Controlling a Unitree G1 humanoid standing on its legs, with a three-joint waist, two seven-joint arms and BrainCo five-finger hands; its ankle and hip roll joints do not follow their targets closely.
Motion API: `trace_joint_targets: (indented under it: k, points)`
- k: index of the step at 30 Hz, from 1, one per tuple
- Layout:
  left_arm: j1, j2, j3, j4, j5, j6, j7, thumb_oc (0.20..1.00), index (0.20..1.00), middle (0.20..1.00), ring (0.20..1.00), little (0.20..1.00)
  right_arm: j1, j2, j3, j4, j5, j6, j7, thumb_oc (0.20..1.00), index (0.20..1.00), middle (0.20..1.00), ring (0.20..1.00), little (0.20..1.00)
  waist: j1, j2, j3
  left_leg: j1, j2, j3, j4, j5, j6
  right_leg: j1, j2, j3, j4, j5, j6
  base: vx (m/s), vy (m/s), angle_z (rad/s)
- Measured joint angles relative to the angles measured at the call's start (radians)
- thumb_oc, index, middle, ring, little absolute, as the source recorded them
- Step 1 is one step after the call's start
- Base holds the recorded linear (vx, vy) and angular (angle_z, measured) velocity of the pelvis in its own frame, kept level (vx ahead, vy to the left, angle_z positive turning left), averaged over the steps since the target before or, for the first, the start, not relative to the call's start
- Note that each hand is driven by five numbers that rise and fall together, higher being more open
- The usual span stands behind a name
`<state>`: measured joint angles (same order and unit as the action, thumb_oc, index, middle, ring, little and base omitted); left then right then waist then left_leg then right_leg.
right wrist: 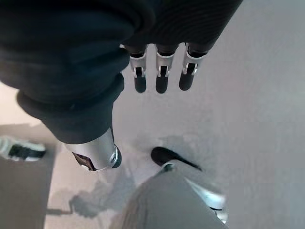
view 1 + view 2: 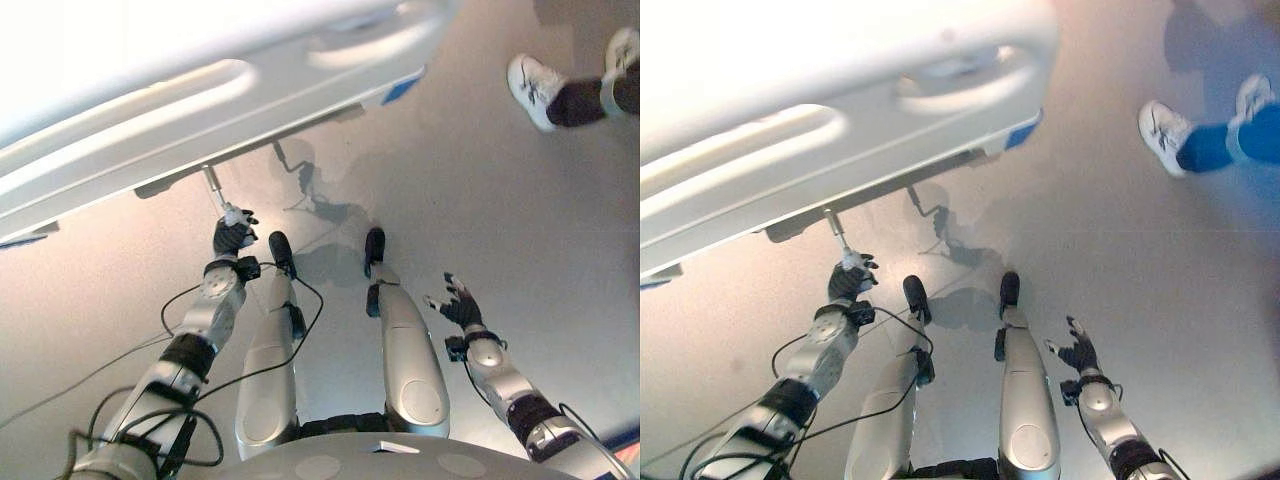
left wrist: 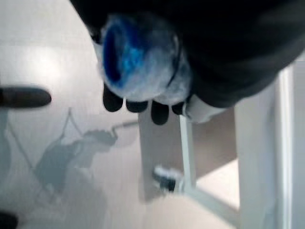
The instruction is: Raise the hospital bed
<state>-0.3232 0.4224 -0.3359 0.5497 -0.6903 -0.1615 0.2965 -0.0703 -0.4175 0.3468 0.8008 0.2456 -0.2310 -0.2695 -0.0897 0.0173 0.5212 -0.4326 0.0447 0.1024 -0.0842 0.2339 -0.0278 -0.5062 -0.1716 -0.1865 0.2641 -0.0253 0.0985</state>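
One bed (image 2: pixel 150 130), white footboard across the upper left, low over the floor. One crank (image 2: pixel 216 192) hanging beneath its frame, left hand (image 2: pixel 234 236) curled round the handle end. Right hand (image 2: pixel 460 303) idle over bare floor, fingers straight and spread. Probably stiff steel, heavy to turn under the bed's weight; best held at the handle end, wrapped firmly. Two shoes (image 2: pixel 533 88) of a person at upper right.

The big white bed (image 2: pixel 200 110) hangs low over the floor (image 2: pixel 450 190) and blocks the way above. Its crank (image 2: pixel 215 190) sticks out below the edge. Open floor lies to the right, up to a person's shoe (image 2: pixel 530 90).
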Motion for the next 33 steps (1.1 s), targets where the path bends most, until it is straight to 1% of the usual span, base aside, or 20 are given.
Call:
trace_joint_targets:
  k: [1,2,4,5,6,9,12,16,17,20,26,28,33]
  points:
    - [0.001,-0.011,-0.002,-0.003,0.000,0.000,-0.001,0.200,0.200,0.200,0.200,0.200,-0.009,-0.001,0.000,-0.002,0.000,0.000,0.000,1.000,1.000,1.000,1.000,1.000,-0.002,-0.001,0.000,0.000,-0.007,0.001,-0.001,0.000,0.003,-0.007,-0.008,0.004,0.014,-0.006,0.001,0.03,0.096,0.06]
    - [0.011,-0.019,0.013,-0.017,0.000,0.007,-0.007,0.200,0.200,0.200,0.200,0.200,-0.013,0.010,-0.023,0.019,-0.006,0.000,0.004,1.000,1.000,1.000,1.000,1.000,0.013,0.000,-0.001,0.000,-0.016,-0.020,0.001,-0.003,0.003,0.009,-0.012,-0.015,0.011,-0.010,0.004,0.03,0.096,0.22]
    - [0.010,-0.014,0.011,-0.019,0.001,0.009,-0.014,0.200,0.200,0.200,0.200,0.200,-0.003,0.016,-0.021,0.034,-0.007,0.006,0.001,1.000,1.000,1.000,1.000,1.000,0.000,-0.001,-0.002,0.001,-0.007,-0.049,0.003,0.000,-0.001,0.036,-0.008,-0.044,-0.004,-0.016,0.000,0.04,0.071,0.44]
    - [0.007,-0.013,0.005,-0.019,0.001,0.009,-0.019,0.200,0.200,0.200,0.200,0.200,0.007,0.015,-0.021,0.034,-0.007,0.006,0.000,1.000,1.000,1.000,1.000,1.000,0.001,-0.003,-0.002,0.001,-0.005,-0.054,0.003,0.000,-0.001,0.044,-0.007,-0.046,-0.008,-0.019,0.002,0.05,0.094,0.39]
    - [0.005,-0.016,0.008,-0.022,0.001,0.014,-0.032,0.200,0.200,0.200,0.200,0.200,0.013,0.015,-0.036,0.047,-0.007,0.006,0.003,1.000,1.000,1.000,1.000,1.000,0.019,-0.003,-0.002,0.001,-0.012,-0.066,0.004,-0.001,-0.001,0.059,-0.007,-0.065,-0.017,-0.020,0.002,0.03,0.055,0.33]
    - [-0.001,-0.018,0.003,-0.024,0.004,0.017,-0.052,0.200,0.200,0.200,0.200,0.200,0.019,0.014,-0.041,0.068,-0.007,0.011,0.003,1.000,1.000,1.000,1.000,1.000,0.024,-0.004,-0.003,-0.001,-0.011,-0.107,0.004,-0.001,-0.002,0.094,-0.006,-0.107,-0.043,-0.023,0.004,0.03,0.053,0.36]
    - [-0.002,-0.020,-0.001,-0.030,0.010,0.019,-0.068,0.200,0.200,0.200,0.200,0.200,0.018,0.017,-0.040,0.068,-0.007,0.011,0.005,1.000,1.000,1.000,1.000,1.000,0.027,-0.004,-0.003,-0.004,-0.014,-0.125,0.004,-0.001,-0.002,0.117,-0.006,-0.136,-0.066,-0.023,0.006,0.01,0.041,0.25]
    - [0.000,-0.020,-0.005,-0.041,0.010,0.019,-0.071,0.200,0.200,0.200,0.200,0.200,0.018,0.017,-0.041,0.066,-0.007,0.011,0.006,1.000,1.000,1.000,1.000,1.000,0.032,-0.004,-0.003,-0.008,-0.014,-0.132,0.004,-0.001,-0.002,0.124,-0.003,-0.150,-0.077,-0.022,0.006,0.02,0.047,0.09]
    - [0.001,-0.020,-0.005,-0.040,0.010,0.019,-0.071,0.200,0.200,0.200,0.200,0.200,0.019,0.017,-0.046,0.065,-0.007,0.011,0.008,1.000,1.000,1.000,1.000,1.000,0.034,-0.004,-0.003,-0.012,-0.020,-0.133,0.006,-0.002,-0.003,0.126,-0.001,-0.153,-0.079,-0.023,0.006,0.05,0.124,0.11]
    - [-0.008,-0.015,0.002,-0.041,0.013,0.018,-0.080,0.200,0.200,0.200,0.200,0.200,0.025,0.016,-0.040,0.064,-0.007,0.011,0.012,1.000,1.000,1.000,1.000,1.000,0.039,-0.005,-0.003,-0.027,-0.010,-0.149,0.011,-0.002,-0.007,0.144,0.013,-0.183,-0.114,-0.014,0.003,0.01,0.037,0.17]
    - [-0.014,-0.008,0.003,-0.035,0.048,0.011,-0.081,0.200,0.200,0.200,0.200,0.200,0.026,0.012,-0.042,0.063,-0.006,0.011,0.013,1.000,1.000,1.000,1.000,1.000,0.055,-0.008,-0.005,-0.044,-0.012,-0.156,0.012,-0.003,-0.009,0.147,0.019,-0.198,-0.135,-0.010,0.001,0.05,0.038,0.09]
    - [-0.015,-0.008,0.004,-0.014,0.049,-0.004,-0.081,0.200,0.200,0.200,0.200,0.200,0.026,0.014,-0.039,0.066,-0.006,0.011,0.013,1.000,1.000,1.000,1.000,1.000,0.054,-0.017,-0.014,-0.052,-0.011,-0.158,0.011,-0.005,-0.011,0.154,0.028,-0.202,-0.161,-0.001,0.001,0.07,0.045,0.04]
    - [-0.025,0.023,0.004,0.025,0.049,-0.025,-0.079,0.200,0.200,0.200,0.200,0.200,0.028,0.011,-0.037,0.065,0.001,0.011,0.012,1.000,1.000,1.000,1.000,1.000,0.051,-0.037,-0.025,-0.068,-0.011,-0.157,0.011,-0.005,-0.011,0.149,0.033,-0.206,-0.178,0.003,0.002,0.02,0.034,0.04]
